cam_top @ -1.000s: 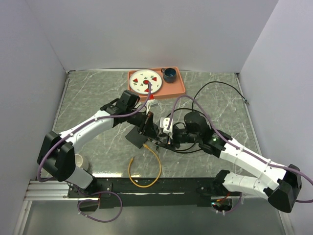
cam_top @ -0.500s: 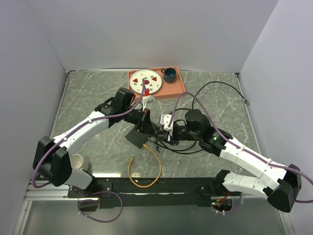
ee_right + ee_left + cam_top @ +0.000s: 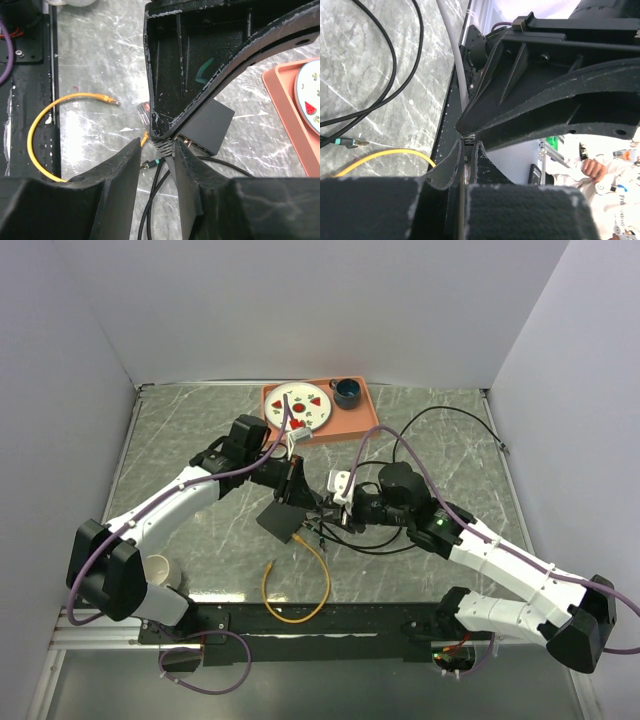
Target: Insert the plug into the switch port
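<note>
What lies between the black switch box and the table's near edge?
A looped yellow cable, in front of the black box; the top view shows it.

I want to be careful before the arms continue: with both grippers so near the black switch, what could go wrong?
1. The left gripper and the right gripper crowd together over the switch, so they may collide or push it.
2. The right gripper's jaws stand apart with nothing held. The clear plug is up at the left gripper's tips, so closing may catch those too.
</note>
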Controlling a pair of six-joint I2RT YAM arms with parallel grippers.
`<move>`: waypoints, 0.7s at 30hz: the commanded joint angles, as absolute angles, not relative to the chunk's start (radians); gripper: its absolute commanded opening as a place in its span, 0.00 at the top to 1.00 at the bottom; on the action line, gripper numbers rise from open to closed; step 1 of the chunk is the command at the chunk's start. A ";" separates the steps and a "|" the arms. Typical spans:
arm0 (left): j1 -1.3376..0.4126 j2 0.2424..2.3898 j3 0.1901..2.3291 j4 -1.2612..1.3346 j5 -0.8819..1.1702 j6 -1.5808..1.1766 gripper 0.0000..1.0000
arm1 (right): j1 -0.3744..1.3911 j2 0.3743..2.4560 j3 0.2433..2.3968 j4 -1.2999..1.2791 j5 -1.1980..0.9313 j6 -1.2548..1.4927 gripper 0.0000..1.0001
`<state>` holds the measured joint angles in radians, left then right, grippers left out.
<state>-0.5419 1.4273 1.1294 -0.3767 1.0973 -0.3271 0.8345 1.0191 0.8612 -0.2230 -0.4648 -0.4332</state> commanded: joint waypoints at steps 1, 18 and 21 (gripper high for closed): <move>-0.517 1.393 1.127 -0.224 1.172 -0.394 0.99 | 0.853 1.043 0.897 -0.304 -0.433 -0.416 0.64; -0.476 1.300 1.079 -0.048 1.019 -0.529 0.46 | 0.867 1.011 0.865 -0.230 -0.333 -0.362 1.00; -0.463 1.257 1.057 -0.047 0.947 -0.522 0.39 | 0.867 1.011 0.864 -0.221 -0.313 -0.347 1.00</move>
<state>-0.4808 1.3502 1.0760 -0.1371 1.0378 -0.4995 0.8597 1.0363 0.8608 -0.2504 -0.3454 -0.3862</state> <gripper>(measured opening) 0.585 0.031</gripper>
